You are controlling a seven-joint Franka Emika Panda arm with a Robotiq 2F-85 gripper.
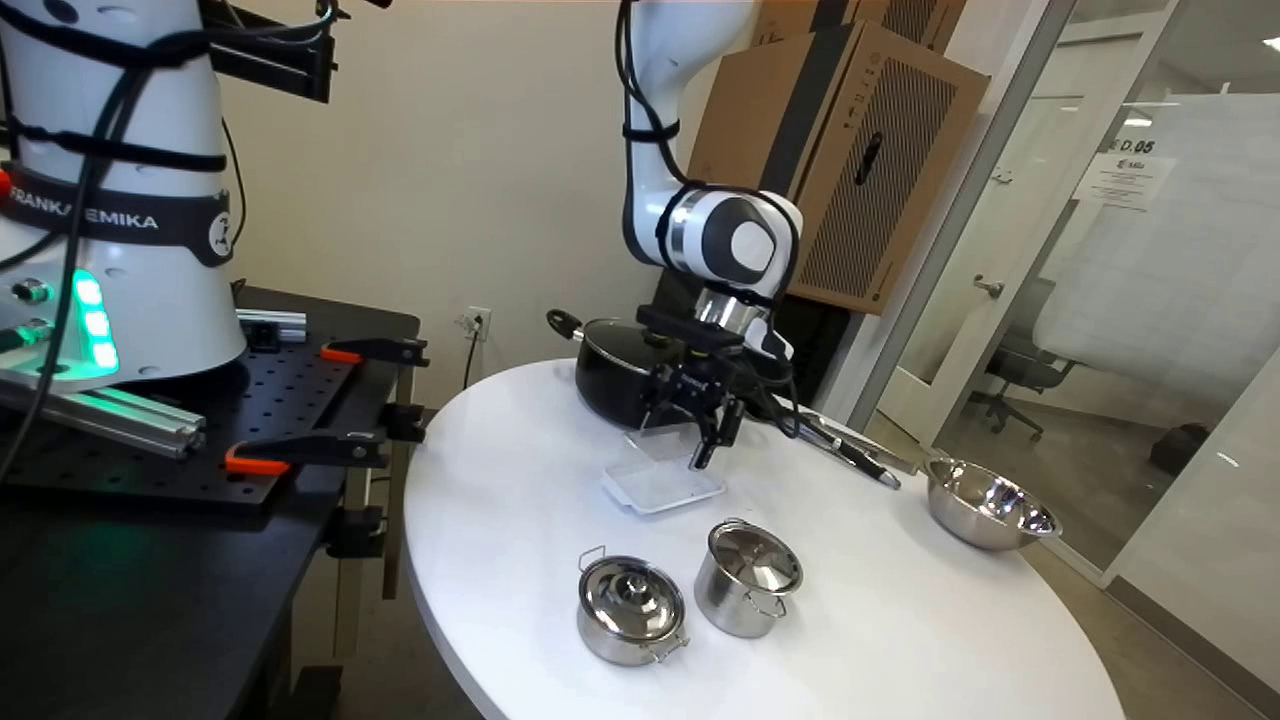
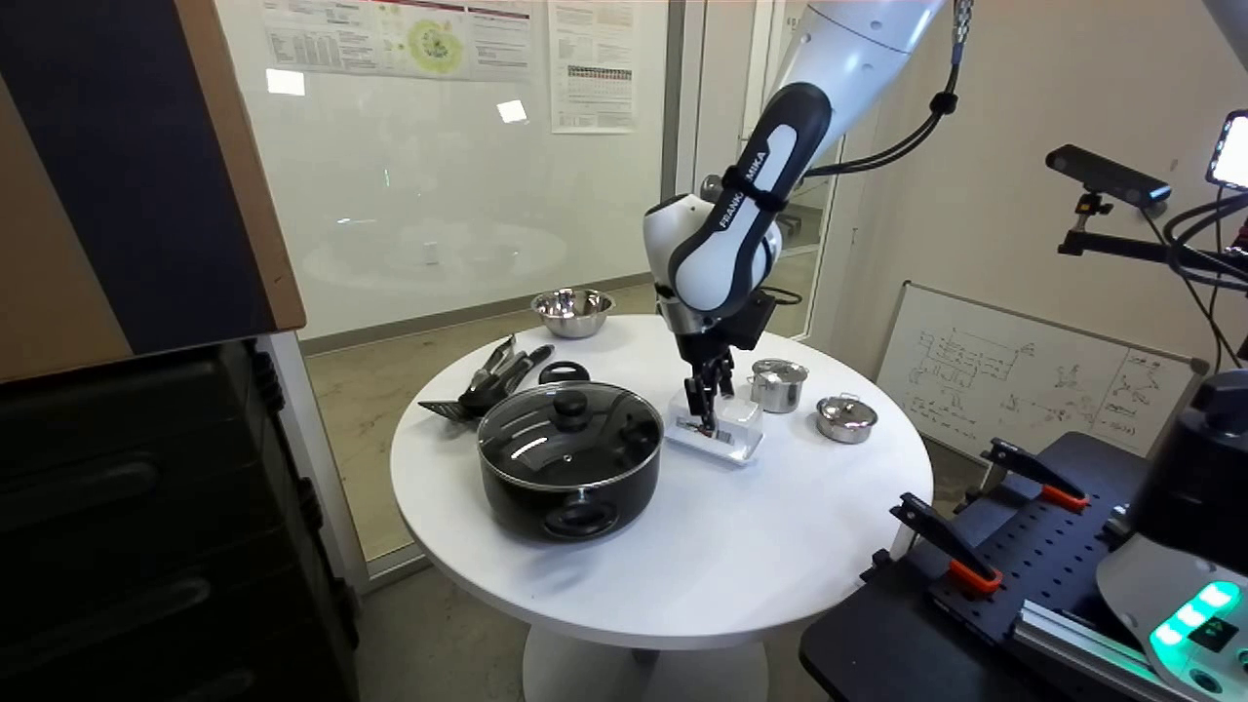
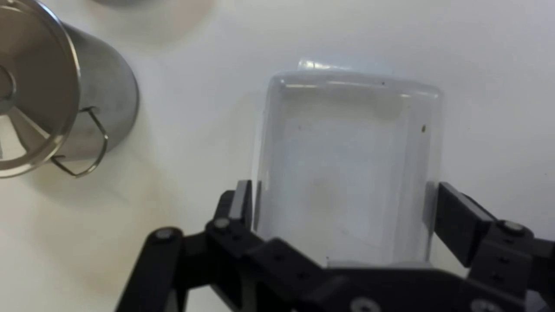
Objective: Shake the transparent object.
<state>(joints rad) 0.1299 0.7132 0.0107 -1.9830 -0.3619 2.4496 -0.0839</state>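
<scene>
On the tabletop (image 1: 900,620) sits the clear plastic box (image 3: 347,160), the hand (image 3: 344,208) spread astride it, contact unclear. Prob. light, stiff, slick, maybe brittle: best pinched midway along opp. side walls, low, w/ mod. force.

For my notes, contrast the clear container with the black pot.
The clear container is pale and boxy; the black pot is dark and round. The container is smaller than the pot. The pot has a lid knob; the container shows none. Both rest on the white table.
</scene>
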